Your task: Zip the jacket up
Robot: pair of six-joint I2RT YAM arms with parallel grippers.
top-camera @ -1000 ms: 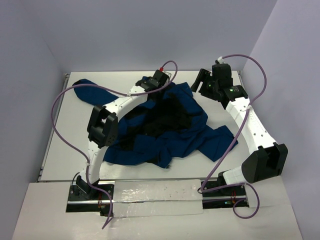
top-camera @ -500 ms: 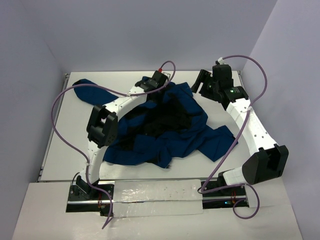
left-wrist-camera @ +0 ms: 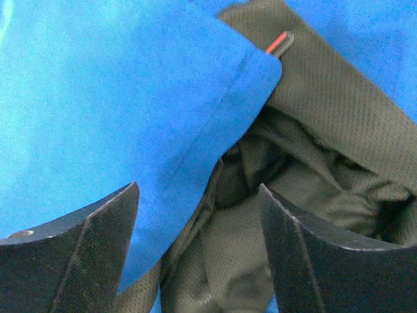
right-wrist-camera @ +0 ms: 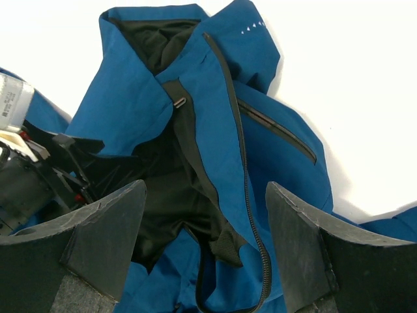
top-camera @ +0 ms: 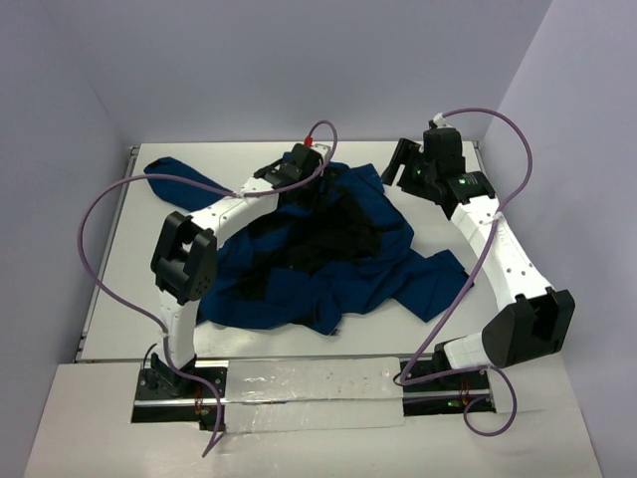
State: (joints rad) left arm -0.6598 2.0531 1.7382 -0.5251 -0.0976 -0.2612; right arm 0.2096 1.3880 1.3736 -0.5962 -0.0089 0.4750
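Jacket [top-camera: 328,269]: crumpled mid-table [top-camera: 229,157], black lining [left-wrist-camera: 306,130] showing, one sleeve [top-camera: 169,174] trailing toward 10 o'clock.
Left gripper [left-wrist-camera: 197,189]: fingers spread and empty, hanging over a blue fabric edge and the lining at the jacket's 12 o'clock.
Right gripper [right-wrist-camera: 205,186]: spread, holding nothing, off the jacket at 2 o'clock, facing the zipper teeth [right-wrist-camera: 244,163].
Risk: close the left one here and you likely pinch loose lining, not zipper; lifting would bunch the heap and bury the teeth.
Change: your left elbow swung toward 9 o'clock, its wrist following slightly; the right arm barely moved.
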